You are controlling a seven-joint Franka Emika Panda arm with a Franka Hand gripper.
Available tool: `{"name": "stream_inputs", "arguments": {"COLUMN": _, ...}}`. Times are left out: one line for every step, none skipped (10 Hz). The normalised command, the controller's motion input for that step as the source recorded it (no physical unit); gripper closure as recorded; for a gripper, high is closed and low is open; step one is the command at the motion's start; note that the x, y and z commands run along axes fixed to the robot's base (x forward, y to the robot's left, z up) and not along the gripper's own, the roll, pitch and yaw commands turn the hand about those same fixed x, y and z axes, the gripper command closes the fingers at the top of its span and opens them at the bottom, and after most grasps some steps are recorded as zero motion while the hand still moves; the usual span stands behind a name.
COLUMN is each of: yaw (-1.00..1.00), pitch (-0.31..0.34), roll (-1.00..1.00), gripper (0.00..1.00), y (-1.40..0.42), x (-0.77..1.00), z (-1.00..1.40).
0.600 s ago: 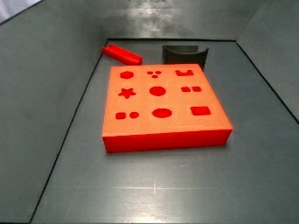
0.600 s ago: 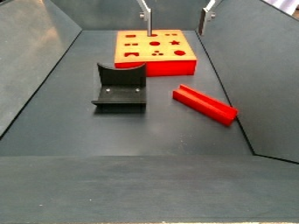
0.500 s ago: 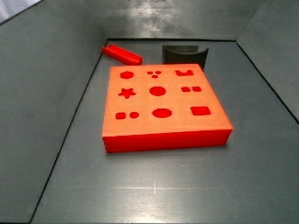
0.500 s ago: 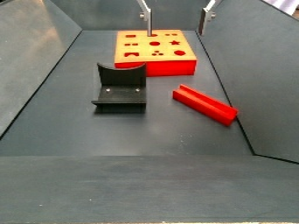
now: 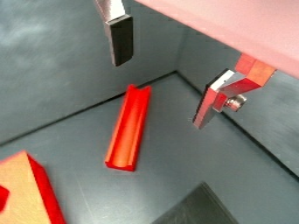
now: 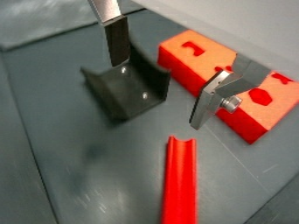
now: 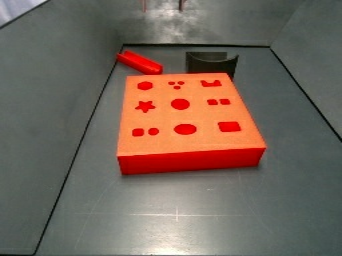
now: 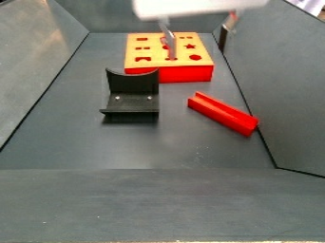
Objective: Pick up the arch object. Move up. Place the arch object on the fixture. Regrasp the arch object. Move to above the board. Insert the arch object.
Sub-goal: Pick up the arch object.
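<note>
The arch object is a small red bar lying flat on the grey floor beside the wall; it shows in a side view and in both wrist views. My gripper is open and empty, high above the floor with the bar below it; it also shows in a wrist view. In one side view it is a pale blur at the upper edge. The dark fixture stands empty. The orange-red board lies flat.
Sloping grey walls enclose the floor on all sides, and the arch object lies close to one of them. The board's corner shows in a wrist view near the bar.
The gripper has come further into sight at the upper edge of one side view as a pale blur. The arch object, fixture and board have not moved.
</note>
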Motion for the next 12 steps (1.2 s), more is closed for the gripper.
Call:
{"name": "stream_inputs", "arguments": {"yaw": 0.84, "pitch": -0.086, "roll": 0.02, "gripper": 0.0, "y": 0.02, "x": -0.39, "z": -1.0}}
{"name": "stream_inputs", "arguments": {"yaw": 0.66, "pitch": -0.097, "roll": 0.02, "gripper": 0.0, "y": 0.03, "x": -0.5, "z": -1.0}}
{"name": "stream_inputs", "arguments": {"yaw": 0.27, "pitch": -0.124, "roll": 0.0, "gripper": 0.0, "y": 0.0, "x": -0.34, "z": -1.0}}
{"name": "stream_inputs", "arguments": {"yaw": 0.12, "pitch": -0.12, "roll": 0.0, "gripper": 0.0, "y": 0.0, "x": -0.24, "z": -1.0}}
{"name": "stream_inputs", "arguments": {"yaw": 0.13, "pitch": -0.116, "roll": 0.0, "gripper": 0.0, "y": 0.0, "x": -0.18, "z": -1.0}}
{"name": "stream_inputs", "arguments": {"yaw": 0.16, "pitch": -0.11, "roll": 0.0, "gripper": 0.0, "y": 0.0, "x": -0.11, "z": -1.0}}
{"name": "stream_inputs", "arguments": {"yaw": 0.13, "pitch": -0.08, "roll": 0.0, "gripper": 0.0, "y": 0.0, "x": -0.02, "z": -0.96}}
{"name": "stream_inputs", "arguments": {"yaw": 0.16, "pitch": -0.109, "roll": 0.0, "gripper": 0.0, "y": 0.0, "x": -0.09, "z": -0.99}}
{"name": "stream_inputs", "arguments": {"yaw": 0.3, "pitch": -0.154, "roll": -0.03, "gripper": 0.0, "y": 0.0, "x": -0.18, "z": -0.84}}
{"name": "stream_inputs", "arguments": {"yaw": 0.88, "pitch": -0.144, "roll": 0.01, "gripper": 0.0, "y": 0.0, "x": -0.13, "z": -0.6}}
{"name": "stream_inputs", "arguments": {"yaw": 0.96, "pitch": -0.069, "roll": 0.01, "gripper": 0.0, "y": 0.03, "x": 0.0, "z": -0.37}}
{"name": "stream_inputs", "arguments": {"yaw": 0.78, "pitch": -0.099, "roll": 0.0, "gripper": 0.0, "y": 0.07, "x": -0.03, "z": -0.34}}
